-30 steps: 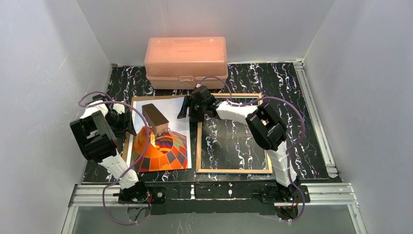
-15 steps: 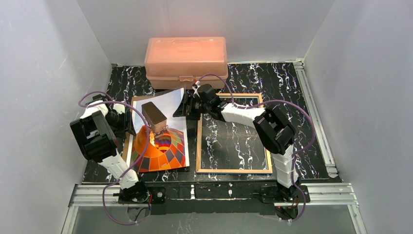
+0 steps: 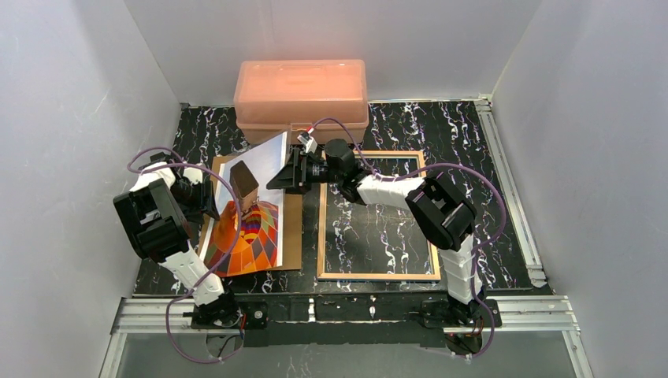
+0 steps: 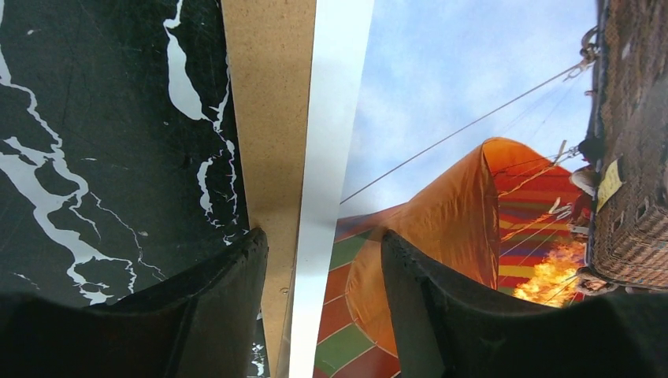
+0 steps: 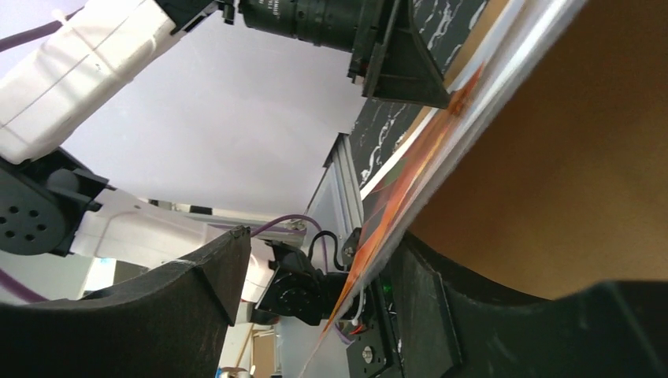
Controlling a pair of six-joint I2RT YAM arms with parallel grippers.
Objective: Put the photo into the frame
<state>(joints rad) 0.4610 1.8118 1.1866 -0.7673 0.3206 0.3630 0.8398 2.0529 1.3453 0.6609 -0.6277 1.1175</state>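
Tilting photo [image 3: 250, 224]: rests on its 9 o'clock long edge, with the 3 o'clock edge raised off the backing board [image 3: 292, 236]. The balloon print faces the 9 o'clock side.
Photo location: at 9 o'clock of the frame [image 3: 378, 276], over the brown backing board and not inside the frame.
Frame: lies flat on the black marbled table [image 3: 488, 197] with tan wooden edges showing. The opening shows bare table surface.
Right gripper [image 3: 285, 177]: reaches to 9 o'clock across the frame's far corner, at the photo's raised edge. In the right wrist view the jaws stand apart and the thin photo edge [image 5: 425, 169] runs between them, close to one finger. Released, not clamped.
Left gripper [image 3: 203, 195]: at the photo's 9 o'clock edge, low to the table. In the left wrist view the fingers straddle the photo's white border [image 4: 331, 118] and the backing board edge [image 4: 272, 118], with clear gaps on both sides. Released.
Box [image 3: 300, 94]: salmon-pink, lid shut, at 12 o'clock of the photo against the rear wall.
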